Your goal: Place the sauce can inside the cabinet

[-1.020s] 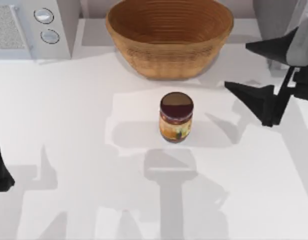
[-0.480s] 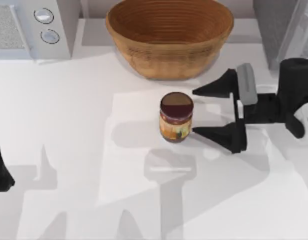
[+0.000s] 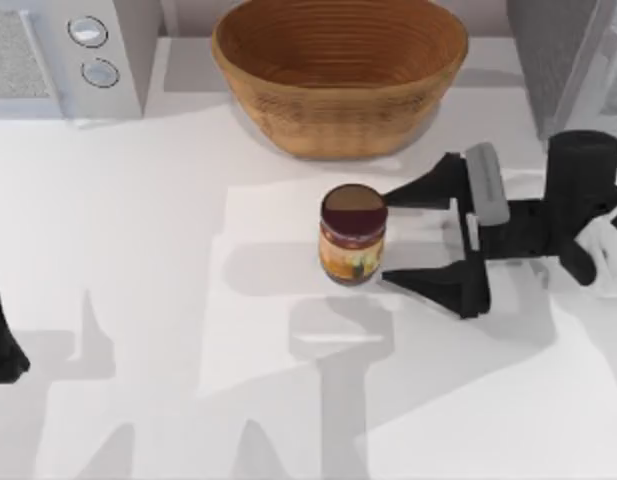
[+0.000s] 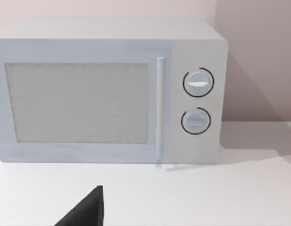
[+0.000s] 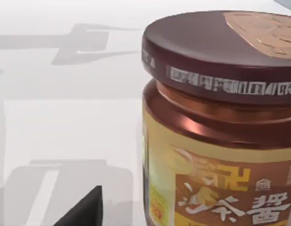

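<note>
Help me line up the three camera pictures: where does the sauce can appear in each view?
Top view: the sauce can stands upright at the table's middle, in front of the basket, with the right gripper open at its right side.
Left wrist view: the can is not in it; the microwave is.
Right wrist view: the can looms close, maroon lid above the label.
Shared landmark: the white table.

There is one small round sauce can (image 3: pixel 353 236) with a dark red lid and a yellow-orange label. There is one big brown woven basket (image 3: pixel 339 72). There is one white microwave (image 3: pixel 66 55), and it has two round dials. There is one grey speckled cabinet (image 3: pixel 568 62). All of them sit on one white table (image 3: pixel 168 300). There are two black grippers: the right gripper (image 3: pixel 388 234) and the left gripper (image 3: pixel 2 335).
</note>
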